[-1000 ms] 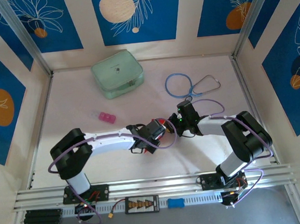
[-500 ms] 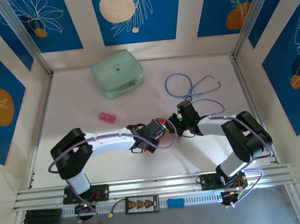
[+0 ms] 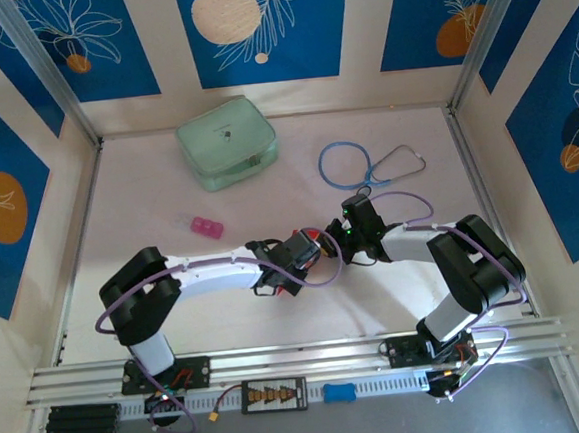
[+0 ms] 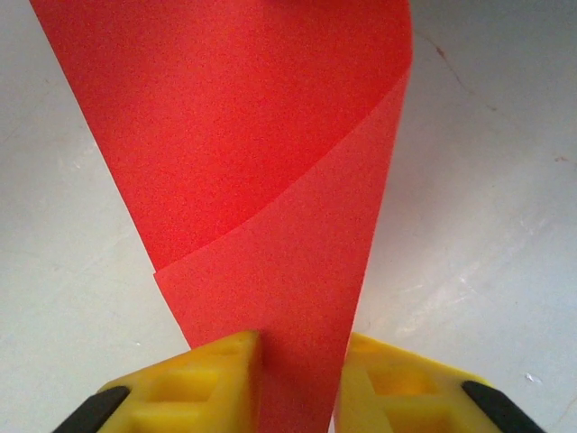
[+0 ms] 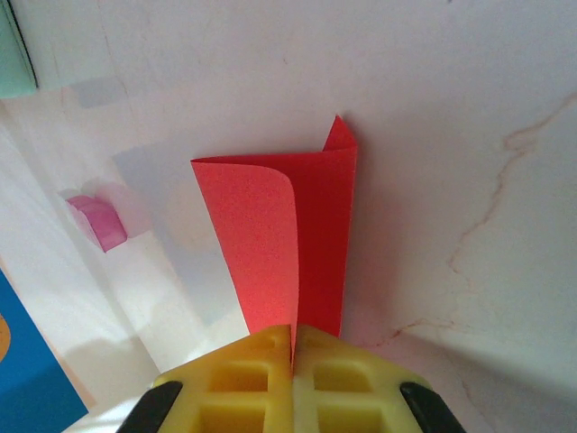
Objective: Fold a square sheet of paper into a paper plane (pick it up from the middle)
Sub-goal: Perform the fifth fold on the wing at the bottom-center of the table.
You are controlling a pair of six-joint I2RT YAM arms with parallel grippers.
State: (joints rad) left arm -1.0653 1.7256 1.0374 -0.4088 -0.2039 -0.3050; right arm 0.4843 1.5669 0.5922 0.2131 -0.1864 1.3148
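The square sheet of paper [image 4: 270, 162] is bright red and loosely folded over on itself, held just above the white table between both arms at the centre [image 3: 318, 236]. My right gripper [image 5: 293, 338] is shut on one folded edge of the paper [image 5: 279, 234], the yellow fingertips pressed together. My left gripper [image 4: 300, 379] has its yellow fingers [image 4: 212, 379] a narrow gap apart, and a band of the red paper fills that gap, reaching both fingers. In the top view the left gripper [image 3: 310, 247] and right gripper [image 3: 336, 243] meet almost tip to tip.
A pale green case [image 3: 226, 141] sits at the back left. A small pink object [image 3: 207, 228] lies left of the grippers, also in the right wrist view [image 5: 97, 221]. A blue and grey stethoscope [image 3: 371, 163] lies at the back right. Walls enclose the table.
The left gripper's fingers have come a little closer together around the paper. Both arms stay almost where they were.
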